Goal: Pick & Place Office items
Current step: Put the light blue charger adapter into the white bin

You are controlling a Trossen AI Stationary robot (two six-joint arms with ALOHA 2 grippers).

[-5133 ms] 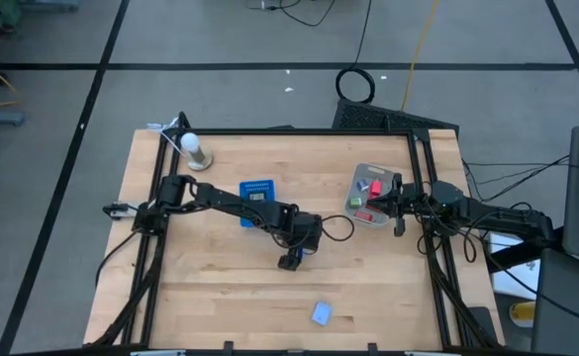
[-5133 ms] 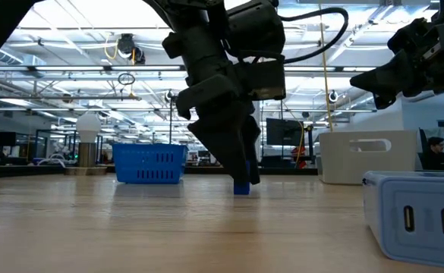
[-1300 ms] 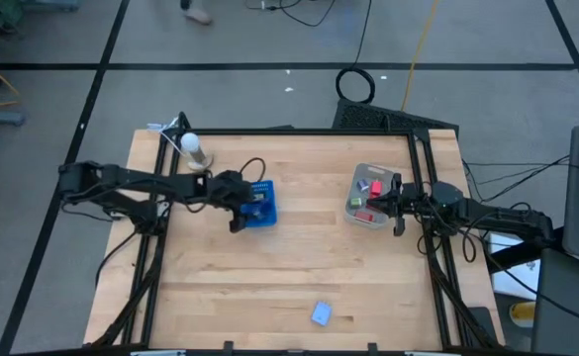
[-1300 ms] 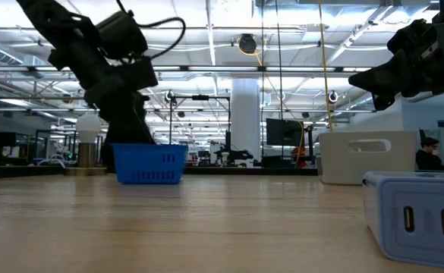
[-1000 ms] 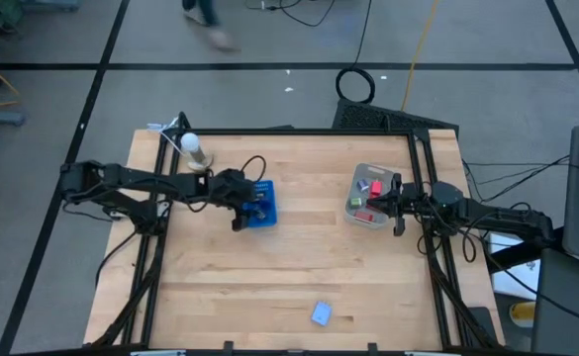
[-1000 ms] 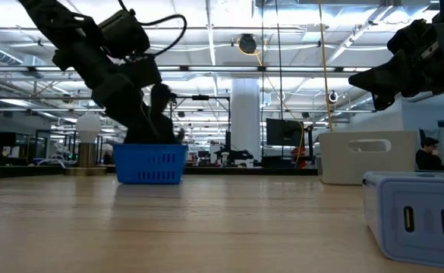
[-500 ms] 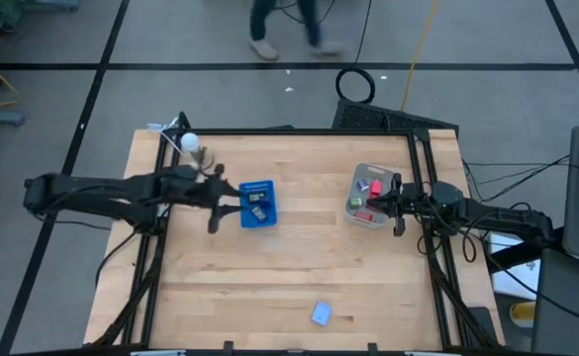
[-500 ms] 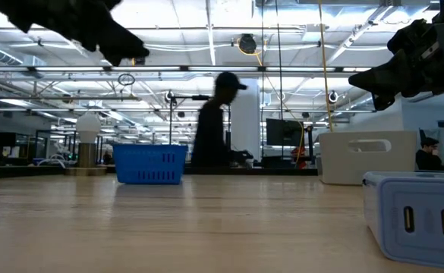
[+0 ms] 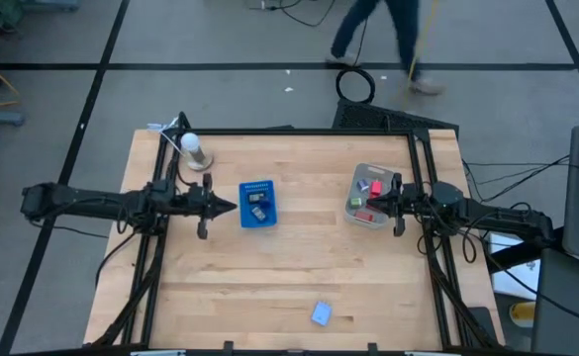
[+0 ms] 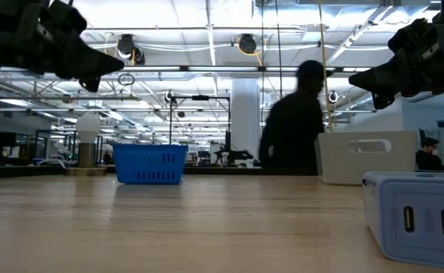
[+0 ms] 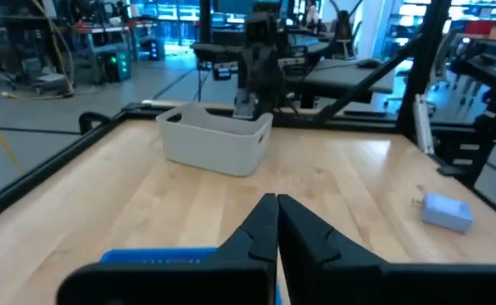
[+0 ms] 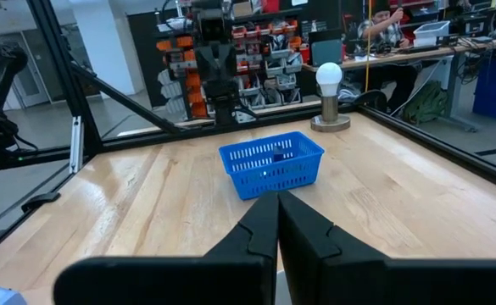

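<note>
With its fingers pressed together and nothing between them, the left gripper (image 9: 232,207) hangs above the table (image 9: 289,282), its tip just short of the blue basket (image 9: 257,204), which lies straight ahead of it. 3 small items, 1 dark, 1 light grey and 1 dark blue, rest inside that basket. Well beyond the basket, across the table from this gripper, sits the grey bin (image 9: 369,196), holding a red piece (image 9: 377,185), a green piece (image 9: 363,182) and a pink piece (image 9: 364,217). The right gripper (image 9: 380,206) waits over the bin's near edge, fingers also pressed together and empty. Far off to the left gripper's right, near the table's front edge, lies a light blue piece (image 9: 321,313). A lamp with a white bulb (image 9: 191,145) stands off to the left gripper's other side.
</note>
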